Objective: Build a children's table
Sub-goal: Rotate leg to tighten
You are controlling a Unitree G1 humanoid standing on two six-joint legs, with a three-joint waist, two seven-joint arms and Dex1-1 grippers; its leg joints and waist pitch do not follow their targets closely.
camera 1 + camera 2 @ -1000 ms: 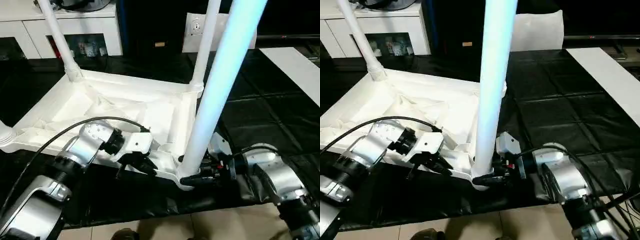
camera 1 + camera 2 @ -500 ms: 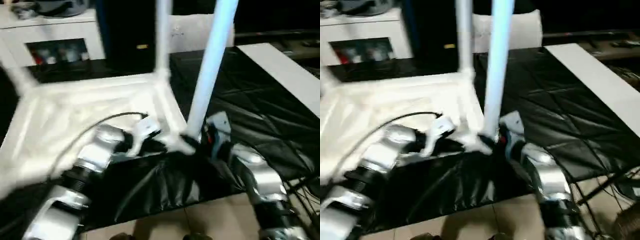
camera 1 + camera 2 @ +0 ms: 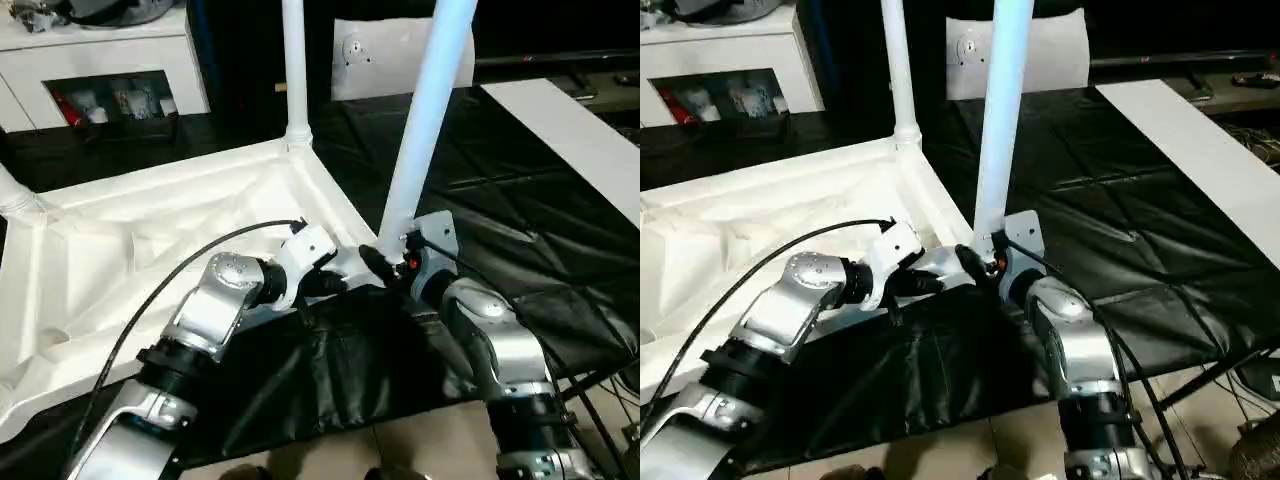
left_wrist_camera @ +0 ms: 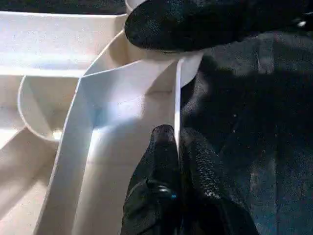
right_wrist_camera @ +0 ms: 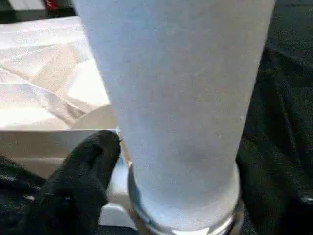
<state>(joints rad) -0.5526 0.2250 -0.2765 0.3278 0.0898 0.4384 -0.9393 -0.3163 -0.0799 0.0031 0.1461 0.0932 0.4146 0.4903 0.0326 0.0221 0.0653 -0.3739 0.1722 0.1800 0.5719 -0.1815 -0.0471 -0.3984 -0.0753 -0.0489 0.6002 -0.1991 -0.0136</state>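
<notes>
The white tabletop (image 3: 150, 250) lies upside down on the black mat, ribbed underside up. Three white legs stand in its corner sockets: a far leg (image 3: 294, 70), a left leg (image 3: 8, 190), and the near-right leg (image 3: 430, 110). My right gripper (image 3: 385, 262) is shut around the base of the near-right leg (image 5: 181, 98), with one black finger (image 5: 83, 171) beside the socket. My left gripper (image 3: 335, 283) is shut on the tabletop's thin rim (image 4: 177, 98) just beside that corner, its fingers (image 4: 159, 147) pinching the wall from both sides.
A white cabinet (image 3: 100, 50) stands at the back left and a white flat bag (image 3: 400, 50) leans at the back. A long white board (image 3: 570, 130) lies on the right. The black mat (image 3: 520, 200) ends at tiled floor near my feet. A black cable (image 3: 200, 255) loops over the left arm.
Both grippers kept their hold while the tabletop's near-right corner moved away from me. The tabletop turned on the mat, carrying the far leg leftward.
</notes>
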